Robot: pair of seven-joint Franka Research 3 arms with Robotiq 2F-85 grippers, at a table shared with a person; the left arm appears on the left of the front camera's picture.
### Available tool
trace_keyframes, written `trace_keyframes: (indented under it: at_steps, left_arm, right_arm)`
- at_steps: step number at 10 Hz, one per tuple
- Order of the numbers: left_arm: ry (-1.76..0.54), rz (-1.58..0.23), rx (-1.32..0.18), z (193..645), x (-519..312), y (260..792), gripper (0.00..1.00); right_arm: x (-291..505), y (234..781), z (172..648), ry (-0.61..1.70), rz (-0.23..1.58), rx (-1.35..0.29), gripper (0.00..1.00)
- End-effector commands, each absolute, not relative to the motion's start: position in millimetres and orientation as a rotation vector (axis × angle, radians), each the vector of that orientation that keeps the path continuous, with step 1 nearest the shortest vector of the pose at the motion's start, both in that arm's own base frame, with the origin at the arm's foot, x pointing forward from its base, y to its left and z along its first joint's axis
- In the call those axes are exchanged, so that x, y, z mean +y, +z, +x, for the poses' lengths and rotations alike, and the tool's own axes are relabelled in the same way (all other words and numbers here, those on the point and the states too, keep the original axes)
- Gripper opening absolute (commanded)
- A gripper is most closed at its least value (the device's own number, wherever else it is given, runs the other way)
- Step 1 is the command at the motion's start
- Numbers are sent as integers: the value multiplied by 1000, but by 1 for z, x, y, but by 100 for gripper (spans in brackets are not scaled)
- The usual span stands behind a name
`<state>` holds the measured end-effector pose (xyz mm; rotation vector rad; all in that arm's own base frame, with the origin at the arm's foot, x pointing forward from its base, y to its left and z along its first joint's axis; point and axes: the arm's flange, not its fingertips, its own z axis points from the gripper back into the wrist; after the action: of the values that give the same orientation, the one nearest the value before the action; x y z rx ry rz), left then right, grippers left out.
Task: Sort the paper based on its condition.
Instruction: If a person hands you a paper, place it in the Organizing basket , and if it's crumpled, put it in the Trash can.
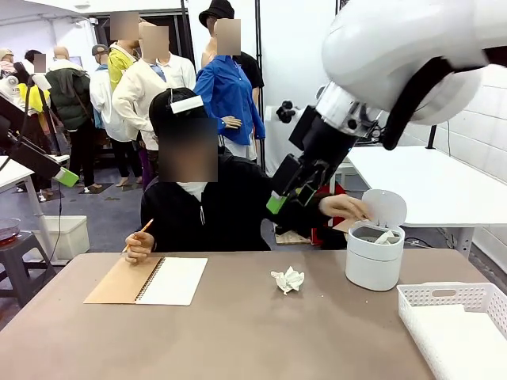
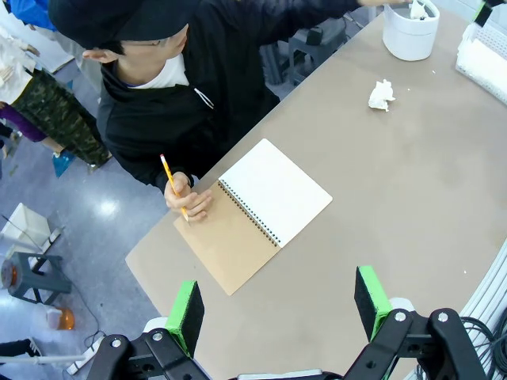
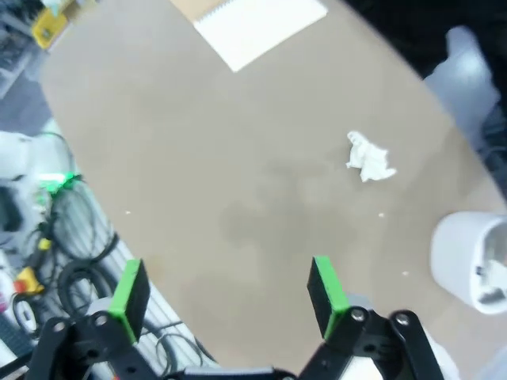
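Note:
One crumpled ball of white paper [image 1: 287,279] lies on the brown table [image 1: 238,340], between the notebook and the bin. I see the same ball of paper [image 2: 381,94] in the left wrist view and the ball of paper [image 3: 368,157] in the right wrist view. My right gripper [image 1: 279,198] hangs high above the right part of the table, well in front of the person's arm. In its own view the right gripper [image 3: 228,289] is open and holds nothing. My left gripper [image 2: 281,305] is also open and empty, high over the near left part of the table. One of its fingertips [image 1: 67,177] shows at picture left.
The person holds a pencil by an open spiral notebook [image 1: 150,281] at the far left, with the other hand [image 1: 348,207] at a white lidded bin [image 1: 374,257] at the far right. A white lattice basket [image 1: 444,297] with flat white sheets stands at the near right.

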<state>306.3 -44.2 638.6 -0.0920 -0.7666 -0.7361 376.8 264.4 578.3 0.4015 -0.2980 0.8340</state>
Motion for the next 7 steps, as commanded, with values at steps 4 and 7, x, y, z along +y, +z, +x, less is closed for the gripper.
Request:
trace_keyframes:
  at_steps: [4,7]
  left_arm:
    - [-735,-93,-764,306,-44,638,100]
    - [-735,-93,-764,306,-44,638,100]
  right_arm:
    - [301,506,435,794,369,-60,100]
    - [307,471,456,789,332,6,100]
